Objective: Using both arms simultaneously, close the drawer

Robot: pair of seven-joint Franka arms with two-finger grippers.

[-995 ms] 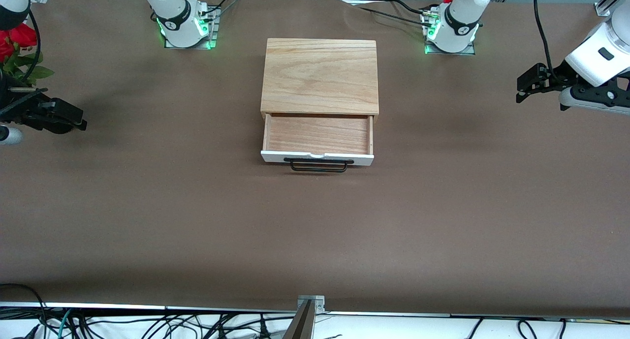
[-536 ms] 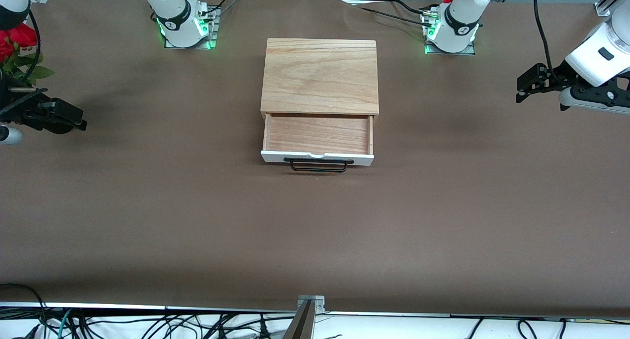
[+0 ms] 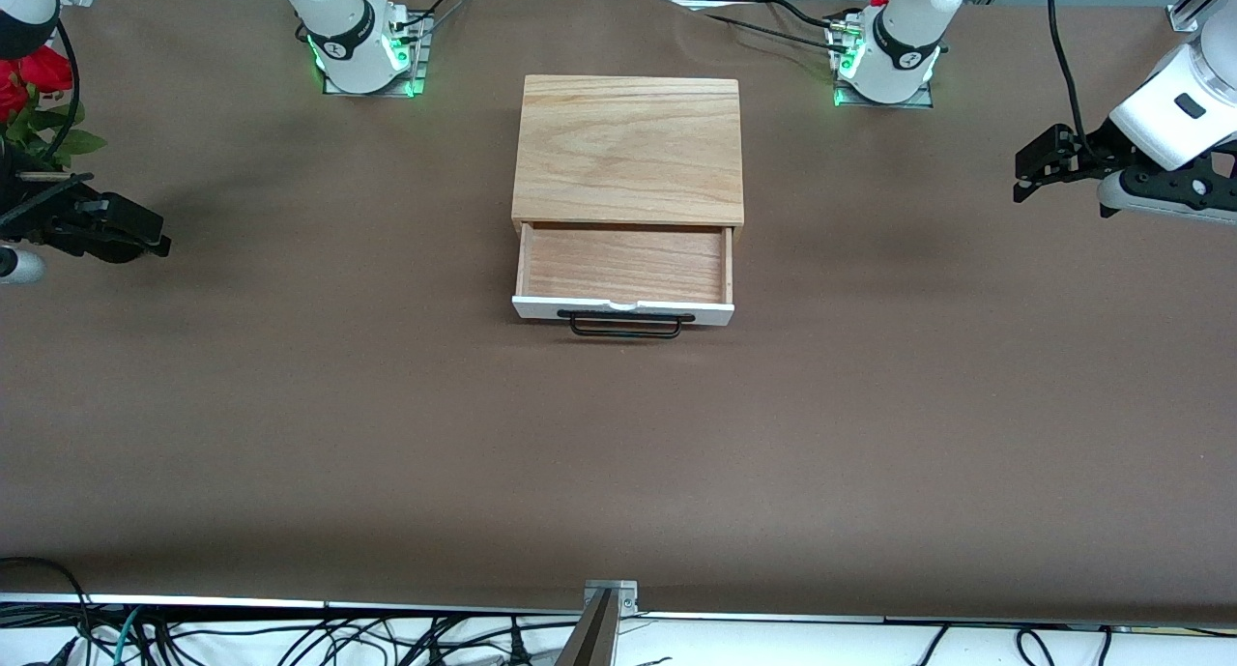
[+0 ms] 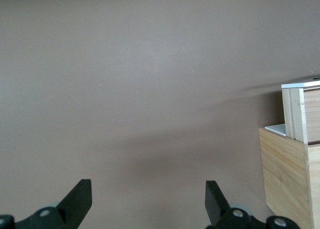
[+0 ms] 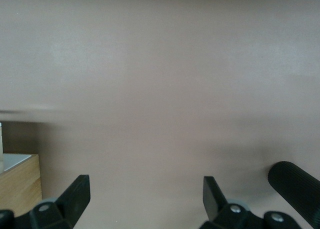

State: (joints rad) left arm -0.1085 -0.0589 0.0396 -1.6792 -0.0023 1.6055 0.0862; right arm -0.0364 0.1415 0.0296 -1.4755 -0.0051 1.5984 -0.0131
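The drawer stands pulled out of the light-oak box at mid-table. It is empty, and its white front panel and black wire handle face the front camera. My left gripper is open and empty, over the table at the left arm's end, well apart from the drawer. The left wrist view shows its gripper spread wide and the box's side with the drawer. My right gripper is open and empty over the right arm's end. The right wrist view shows its gripper spread wide.
Brown cloth covers the table. Red flowers stand at the right arm's end. A black ribbed cylinder shows in the right wrist view. Cables and a metal bracket lie along the table edge nearest the front camera.
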